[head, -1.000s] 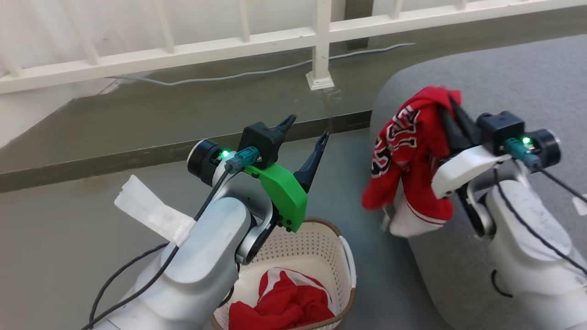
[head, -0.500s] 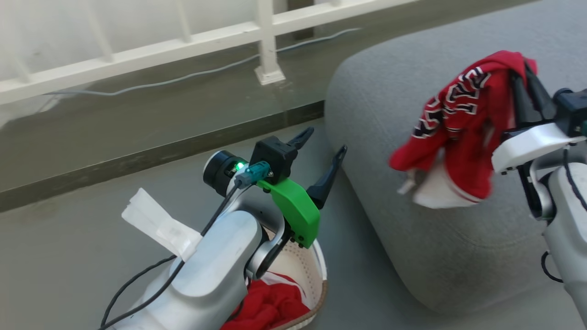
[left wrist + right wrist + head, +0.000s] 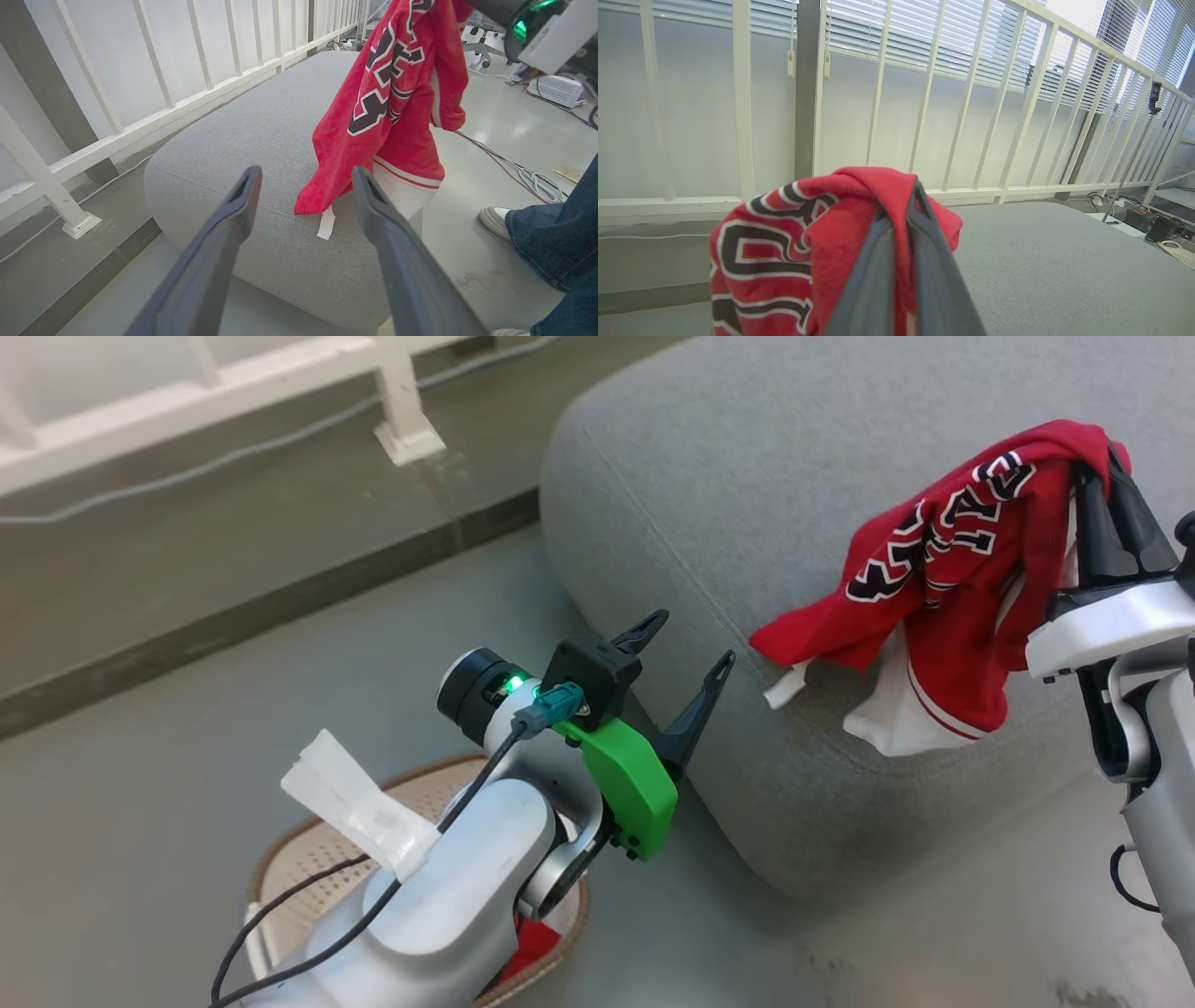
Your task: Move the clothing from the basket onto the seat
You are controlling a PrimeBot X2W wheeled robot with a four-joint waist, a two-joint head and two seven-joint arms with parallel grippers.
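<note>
Right gripper (image 3: 1106,462): fingers clamped together on a soft red jersey-like garment with black-and-white lettering (image 3: 943,588). The garment hangs with its long axis vertical and its white-striped hem downward, over the front edge of the large grey fabric-upholstered seat (image 3: 709,476). Left gripper (image 3: 693,637): fingers spread apart, empty, beside the seat.

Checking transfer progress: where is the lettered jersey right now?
In the head view's upper right, the lettered jersey hangs from the shut right tool, over the grey seat.
</note>
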